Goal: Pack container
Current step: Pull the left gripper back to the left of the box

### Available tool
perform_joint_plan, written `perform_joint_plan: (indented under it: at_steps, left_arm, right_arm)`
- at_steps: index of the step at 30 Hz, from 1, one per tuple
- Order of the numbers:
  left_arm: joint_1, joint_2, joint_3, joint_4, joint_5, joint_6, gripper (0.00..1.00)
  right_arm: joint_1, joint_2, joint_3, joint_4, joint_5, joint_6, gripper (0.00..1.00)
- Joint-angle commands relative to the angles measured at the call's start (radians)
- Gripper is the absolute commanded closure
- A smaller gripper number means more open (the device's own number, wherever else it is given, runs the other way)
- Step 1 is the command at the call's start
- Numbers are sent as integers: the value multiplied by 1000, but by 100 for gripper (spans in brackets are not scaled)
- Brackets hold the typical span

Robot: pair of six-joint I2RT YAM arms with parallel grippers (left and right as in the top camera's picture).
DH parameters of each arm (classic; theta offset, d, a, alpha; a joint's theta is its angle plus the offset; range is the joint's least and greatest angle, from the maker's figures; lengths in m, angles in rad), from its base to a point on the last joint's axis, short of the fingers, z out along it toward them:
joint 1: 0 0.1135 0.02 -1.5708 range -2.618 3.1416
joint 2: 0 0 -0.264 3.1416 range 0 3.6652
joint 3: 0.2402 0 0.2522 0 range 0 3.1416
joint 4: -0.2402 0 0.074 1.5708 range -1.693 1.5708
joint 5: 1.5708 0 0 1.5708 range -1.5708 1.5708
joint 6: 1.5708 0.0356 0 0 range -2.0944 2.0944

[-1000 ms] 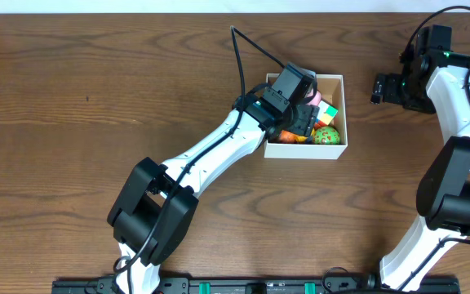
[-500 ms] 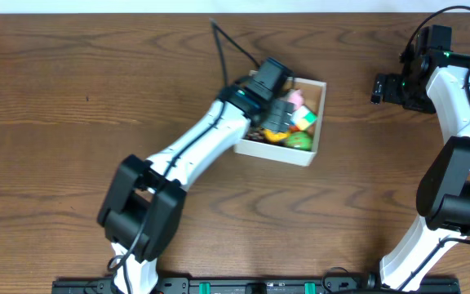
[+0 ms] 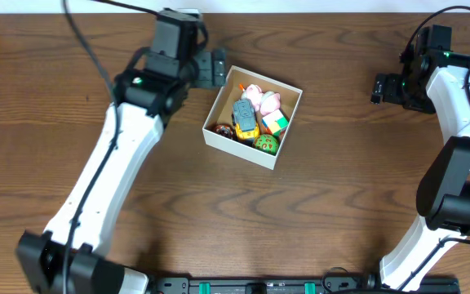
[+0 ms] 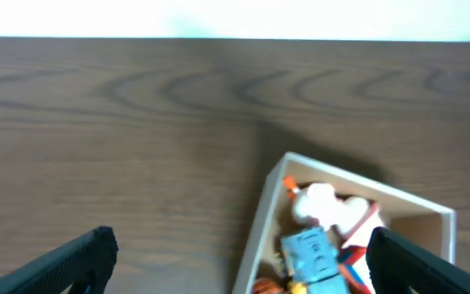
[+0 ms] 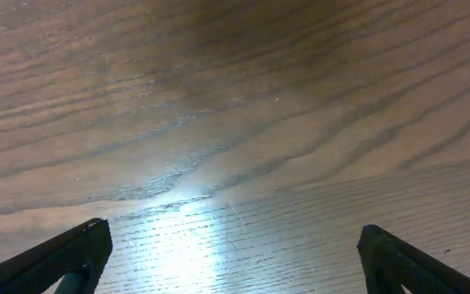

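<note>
You have a wooden table [image 3: 349, 204] with bare surface on every side of the container [image 3: 237, 148]. The container sits skewed near the middle, toward the far edge. The left gripper [image 3: 215, 69] hovers just beside its far-left corner, with fingers spread wide and holding nothing. The right gripper [image 3: 379, 87] stands well apart at the far right, fingers likewise apart over bare wood. Inside the container lie a pink toy [image 3: 261, 99], a blue toy car [image 3: 243, 112] and a green ball [image 3: 267, 144].

The dark brown, wood-grained table [image 3: 341, 204] carries the square white container [image 3: 235, 149], which sits flat on it, turned askew, towards the far edge.
</note>
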Motion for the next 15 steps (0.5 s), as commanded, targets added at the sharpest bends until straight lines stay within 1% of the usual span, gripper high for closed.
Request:
perform_joint_plan:
  at_steps: [1,3,6,9,10,11,13,15]
  left_arm:
    - [46,2,5,-70,-138,-64,2]
    - [73,13,-1,-133,-206,-133,2]
    - [114,42,-13,-224,-250,-214,2]
    - [154,74,-31,-248,-254,-227,2]
    - [167,85,-33,-248,-253,-227,7]
    - [182,105,-33,-247,-253,-227,24]
    - [197,134,-34,-247,-253,-227,44]
    - [203,171,-34,-249,-242,-222,46]
  right_arm:
    - [-9,0,-5,0,-3,-9,1]
    - [-9,0,-5,0,-3,-9,1]
    - [-9,0,-5,0,-3,-9,1]
    - [-9,0,-5,0,-4,-9,1]
    - [-9,0,-5,0,-4,-9,1]
    - [-9,0,-5,0,-3,-9,1]
    - [-9,0,-5,0,-3,-9,1]
    - [-9,0,-5,0,-3,-9,1]
